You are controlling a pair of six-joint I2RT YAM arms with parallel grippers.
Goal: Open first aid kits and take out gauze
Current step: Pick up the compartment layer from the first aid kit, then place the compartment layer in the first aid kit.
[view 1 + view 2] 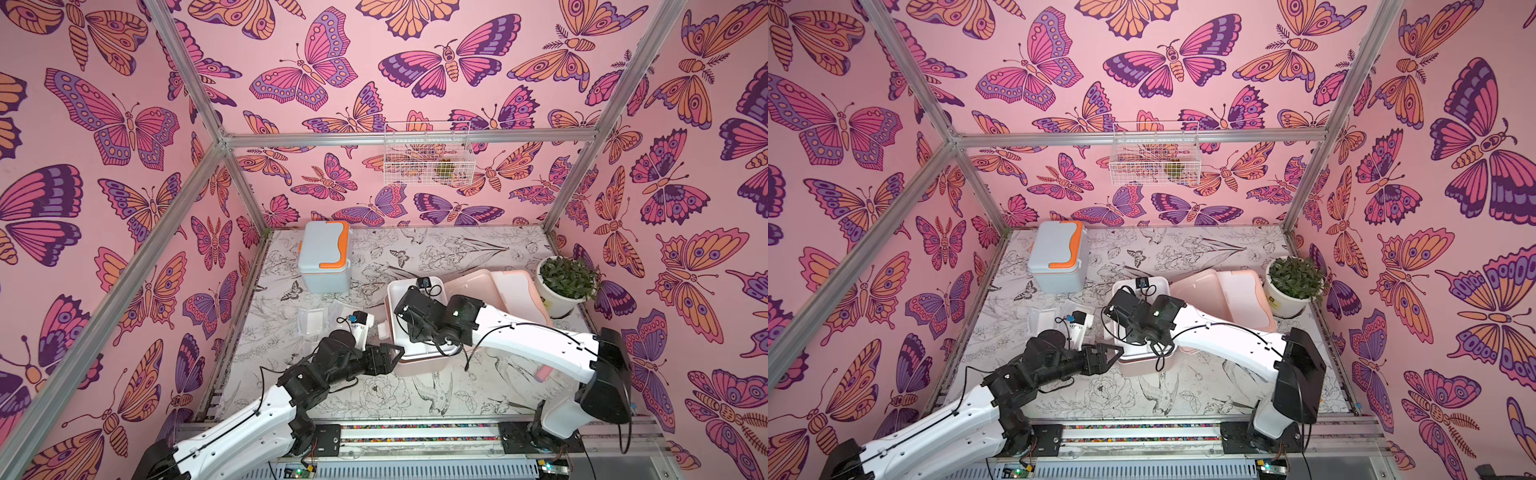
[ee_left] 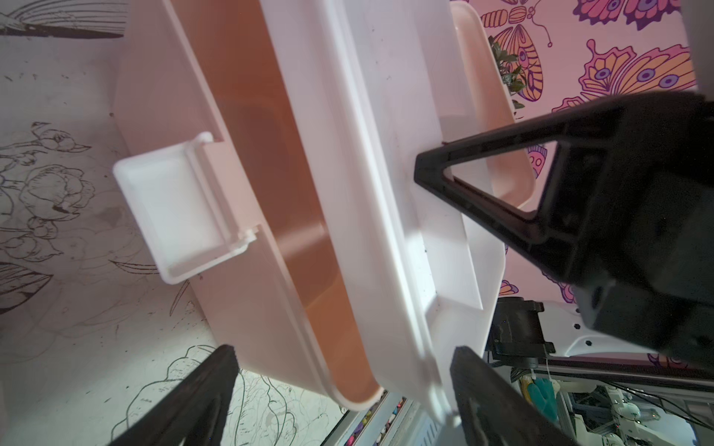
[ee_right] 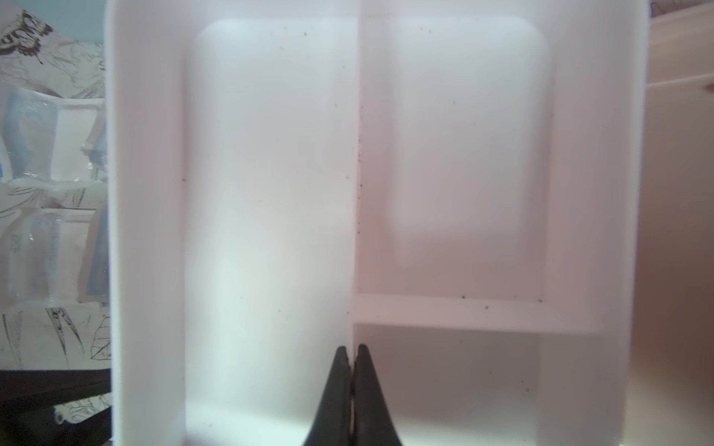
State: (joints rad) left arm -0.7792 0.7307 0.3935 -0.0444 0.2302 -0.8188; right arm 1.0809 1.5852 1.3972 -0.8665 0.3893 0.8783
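Entry: beige-pink kit [image 1: 419, 368], mid-table toward the right edge, lid open; right claw [image 3: 352, 349] clenched on the inner tray [image 3: 270, 154] divider, left claw [image 2: 344, 351] spread astride its rim; gauze packets [image 1: 311, 322] on the table [image 1: 415, 399] leftward; next, probably, a level tray lift.

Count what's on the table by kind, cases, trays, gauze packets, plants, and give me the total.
Cases: 2, blue-grey case closed, pink case open
Trays: 1, white tray in the pink case
Gauze packets: 4 in view, beside the pink case
Potted plants: 1
Total: 8
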